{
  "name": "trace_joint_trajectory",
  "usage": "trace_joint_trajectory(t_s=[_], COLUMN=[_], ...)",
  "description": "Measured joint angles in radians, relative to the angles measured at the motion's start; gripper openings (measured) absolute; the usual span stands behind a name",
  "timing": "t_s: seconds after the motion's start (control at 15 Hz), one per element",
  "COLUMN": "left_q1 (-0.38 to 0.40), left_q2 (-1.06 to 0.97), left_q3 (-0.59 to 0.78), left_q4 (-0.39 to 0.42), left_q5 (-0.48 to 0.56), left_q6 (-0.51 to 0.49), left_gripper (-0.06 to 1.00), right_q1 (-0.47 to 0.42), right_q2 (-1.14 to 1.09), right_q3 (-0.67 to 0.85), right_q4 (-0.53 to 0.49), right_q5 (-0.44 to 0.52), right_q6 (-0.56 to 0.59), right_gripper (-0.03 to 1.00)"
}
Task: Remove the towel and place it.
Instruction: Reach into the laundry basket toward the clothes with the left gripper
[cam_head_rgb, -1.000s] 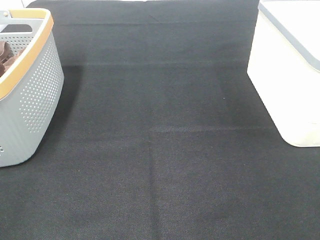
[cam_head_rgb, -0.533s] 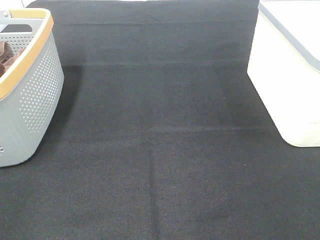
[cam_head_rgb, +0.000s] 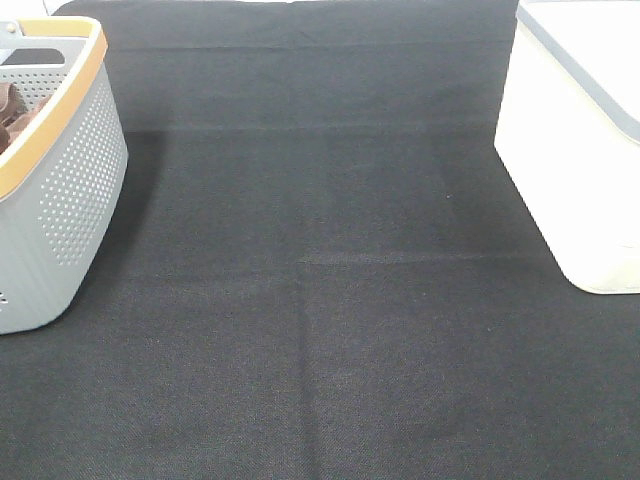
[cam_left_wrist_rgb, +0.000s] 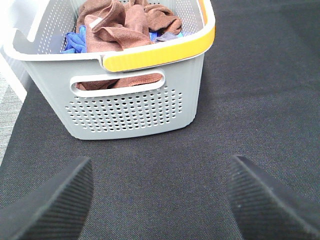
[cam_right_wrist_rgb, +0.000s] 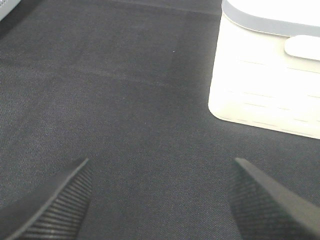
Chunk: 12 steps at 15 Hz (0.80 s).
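Brown towel (cam_left_wrist_rgb: 114, 29) in grey basket (cam_left_wrist_rgb: 135, 110)

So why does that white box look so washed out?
Exterior high view: the white box is overexposed, nearly featureless, and the basket throws a soft shadow on the black mat. Right wrist view: same glare on the box. Left wrist view: evenly lit, basket sharp.

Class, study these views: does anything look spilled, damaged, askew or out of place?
Nothing stands out. The grey perforated plastic basket stands upright on the black fabric mat; its crumpled reddish-brown microfibre towel and blue cloth lie inside. The white lidded box looks undamaged.
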Motion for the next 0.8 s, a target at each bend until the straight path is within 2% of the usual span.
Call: trace_joint_trajectory(t_s=[0.8], left_q1=[0.0], left_q2=[0.0], left_q3=[0.0], left_q4=[0.0], left_q5=[0.0], left_q6=[0.0], left_gripper=[0.71], right_q1=[0.0], right_q2=[0.0], right_q3=[0.0], right_q4=[0.0], right_q5=[0.0], right_q6=[0.0], right_gripper=[0.72])
